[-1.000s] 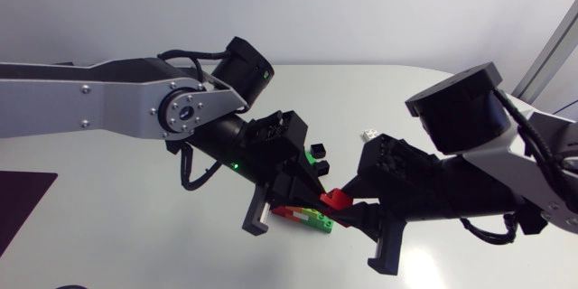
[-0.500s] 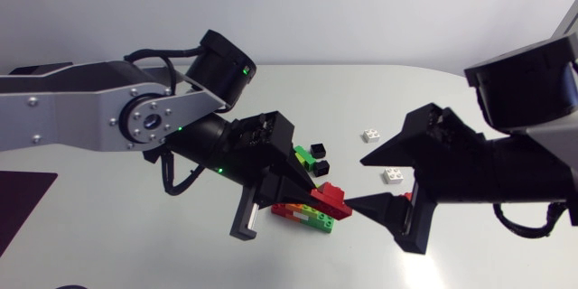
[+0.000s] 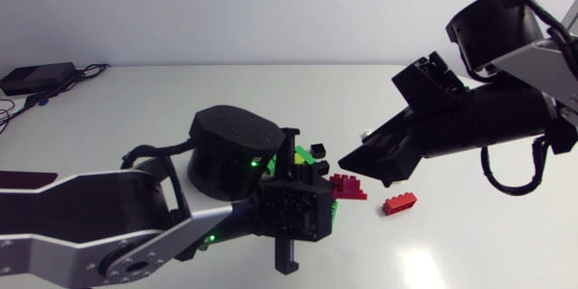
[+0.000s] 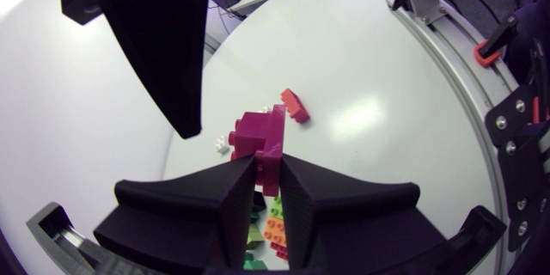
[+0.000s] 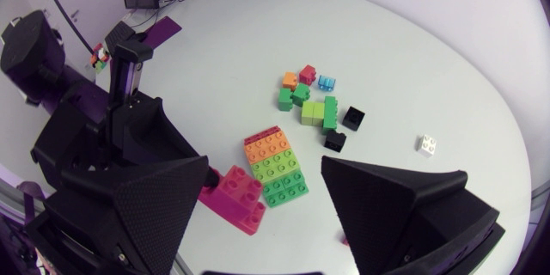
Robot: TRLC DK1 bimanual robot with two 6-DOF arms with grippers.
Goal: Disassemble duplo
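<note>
My left gripper is shut on a magenta brick, which sticks out ahead of its fingers. In the head view the left gripper holds the magenta brick near the table's middle. Under it lies a flat orange-and-green stack. A red brick lies loose on the table to the right, also seen ahead of the left gripper as the red brick. My right gripper hangs open just right of the magenta brick. Its right gripper fingers are spread wide with nothing between them.
Beyond the stack lies a cluster of small bricks: orange, red, blue, green, lime and two black ones. A white brick sits apart. The left half of the table is bare.
The right gripper has opened and drawn back up and to the right, and a red brick now lies on the table. The left arm has swung down toward the front, still gripping.
</note>
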